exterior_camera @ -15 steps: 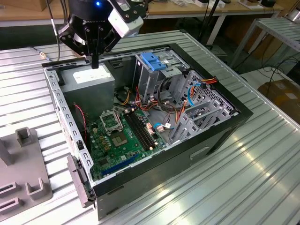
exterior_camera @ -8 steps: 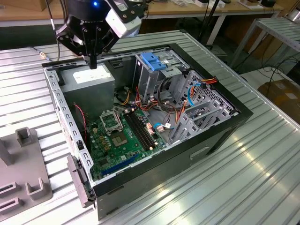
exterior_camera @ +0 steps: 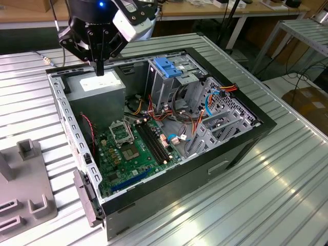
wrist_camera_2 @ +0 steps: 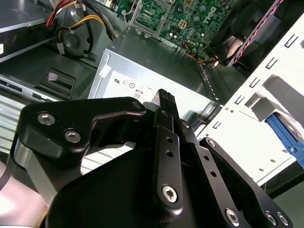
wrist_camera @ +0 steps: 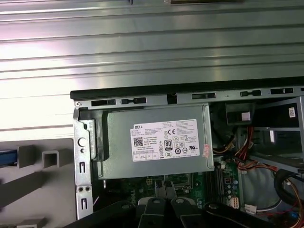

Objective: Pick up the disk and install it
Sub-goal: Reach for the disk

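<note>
End effector: your end effector hung with its fingers pressed together and nothing between them. The tips pointed down just above the power supply inside the open computer case.
Disk: a strip of blue rail at the edge of the second wrist view was probably the disk. It seemed to sit in the pale rack on the tabletop beside the case, but too little showed to be sure.
Progress: nothing was lifted, and the pickup had not begun.
Approach: you were well apart from the rack. I judged you needed to clear the case wall and spread the fingers before any descent.
Grip: the flat metal body looked a firmer hold than the plastic rails, so you needed to square the fingers to it.
Hazard: the blue latch on the drive cage was not your target.
</note>
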Motion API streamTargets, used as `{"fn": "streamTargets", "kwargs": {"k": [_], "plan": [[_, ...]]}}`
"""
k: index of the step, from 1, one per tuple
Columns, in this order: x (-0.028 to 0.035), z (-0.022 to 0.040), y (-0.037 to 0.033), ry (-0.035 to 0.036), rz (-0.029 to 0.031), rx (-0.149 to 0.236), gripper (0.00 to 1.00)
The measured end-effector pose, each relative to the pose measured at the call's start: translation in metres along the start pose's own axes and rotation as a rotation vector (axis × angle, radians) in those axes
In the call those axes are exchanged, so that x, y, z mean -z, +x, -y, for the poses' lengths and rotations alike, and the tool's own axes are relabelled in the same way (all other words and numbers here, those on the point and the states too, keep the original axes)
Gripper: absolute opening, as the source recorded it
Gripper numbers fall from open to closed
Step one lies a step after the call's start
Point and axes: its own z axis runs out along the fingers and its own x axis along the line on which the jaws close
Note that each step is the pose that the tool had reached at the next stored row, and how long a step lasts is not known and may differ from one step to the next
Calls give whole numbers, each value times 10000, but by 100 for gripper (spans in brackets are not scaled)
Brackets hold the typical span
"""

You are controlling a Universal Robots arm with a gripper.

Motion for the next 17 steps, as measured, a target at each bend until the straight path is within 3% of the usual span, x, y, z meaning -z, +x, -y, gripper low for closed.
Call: {"fn": "streamTargets", "kwargs": {"k": [17], "plan": [[2, 8, 110, -1, 0, -1, 11]]}}
